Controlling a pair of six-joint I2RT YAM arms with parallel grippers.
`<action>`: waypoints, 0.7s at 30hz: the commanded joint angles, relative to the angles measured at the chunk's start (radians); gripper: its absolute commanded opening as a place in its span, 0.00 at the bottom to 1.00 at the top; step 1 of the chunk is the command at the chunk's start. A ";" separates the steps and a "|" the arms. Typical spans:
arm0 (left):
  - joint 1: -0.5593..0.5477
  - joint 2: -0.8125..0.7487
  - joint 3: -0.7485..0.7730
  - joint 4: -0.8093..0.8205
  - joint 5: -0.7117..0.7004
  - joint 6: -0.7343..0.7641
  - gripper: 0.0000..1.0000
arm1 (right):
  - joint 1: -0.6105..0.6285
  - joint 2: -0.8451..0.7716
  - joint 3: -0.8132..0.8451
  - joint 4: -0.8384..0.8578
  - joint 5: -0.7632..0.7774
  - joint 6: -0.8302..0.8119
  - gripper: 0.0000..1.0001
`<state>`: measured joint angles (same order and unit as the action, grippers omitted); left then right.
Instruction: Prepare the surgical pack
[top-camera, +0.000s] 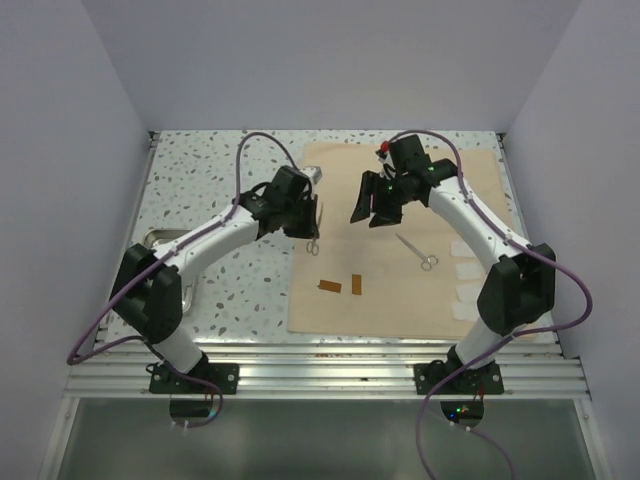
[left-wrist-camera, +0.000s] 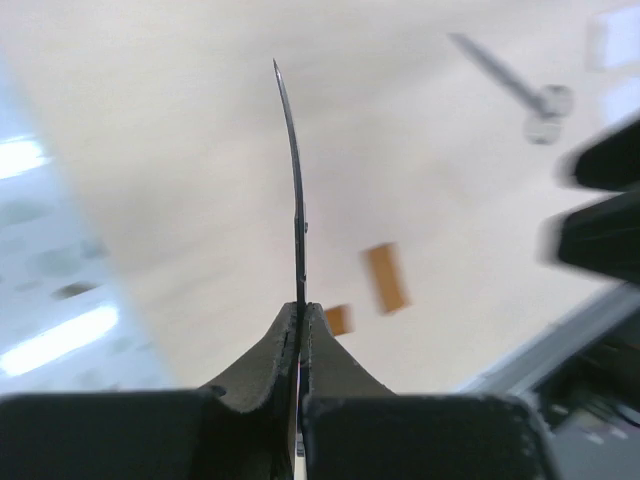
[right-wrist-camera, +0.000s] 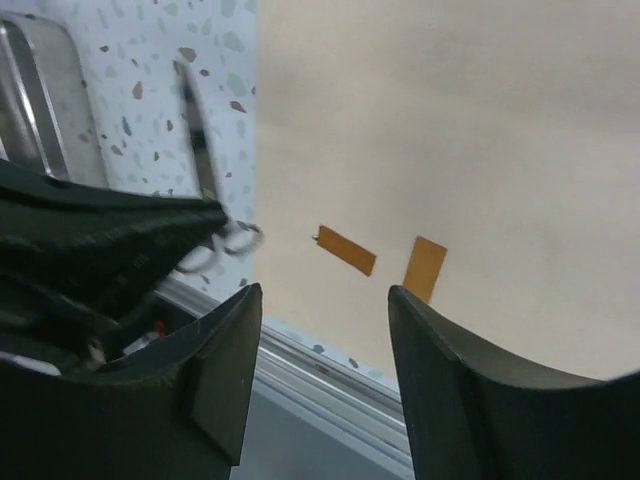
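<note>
My left end effector (left-wrist-camera: 300, 316) pinching a thin curved metal instrument (left-wrist-camera: 293, 180), my right end effector (right-wrist-camera: 322, 296) spread apart above the tan cloth (top-camera: 400, 295), second instrument (top-camera: 416, 250), brown strips (top-camera: 329, 287) and white pads (top-camera: 467, 270) lying on that cloth, speckled counter (top-camera: 210, 170) beneath.

Looks like a robot lab, a small test booth. Plain pale walls (top-camera: 300, 60) on three sides, closing in a speckled table (top-camera: 220, 180). Two robot arms (top-camera: 215, 235) bolted to a metal rail (top-camera: 320, 375) at the near edge, purple cables (top-camera: 255, 145) looping off them. Doctor's things laid out on a tan cloth (top-camera: 400, 300): thin metal tools (top-camera: 418, 252) like scissors, two brown strips (top-camera: 329, 287), white pads (top-camera: 467, 270). A shiny tray (right-wrist-camera: 40, 100) on the table near the cloth.
</note>
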<state>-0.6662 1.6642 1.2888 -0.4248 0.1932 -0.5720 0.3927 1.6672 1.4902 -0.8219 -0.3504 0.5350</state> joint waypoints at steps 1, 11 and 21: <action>0.106 -0.099 0.029 -0.347 -0.333 0.246 0.00 | -0.026 0.003 0.047 -0.108 0.100 -0.124 0.58; 0.442 -0.207 -0.140 -0.496 -0.667 0.439 0.00 | -0.058 0.025 -0.027 -0.121 0.149 -0.225 0.59; 0.516 -0.071 -0.209 -0.404 -0.833 0.403 0.03 | -0.113 0.083 -0.001 -0.120 0.143 -0.242 0.59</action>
<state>-0.1696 1.5459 1.0954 -0.8738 -0.5575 -0.1539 0.2974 1.7355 1.4609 -0.9302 -0.2192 0.3195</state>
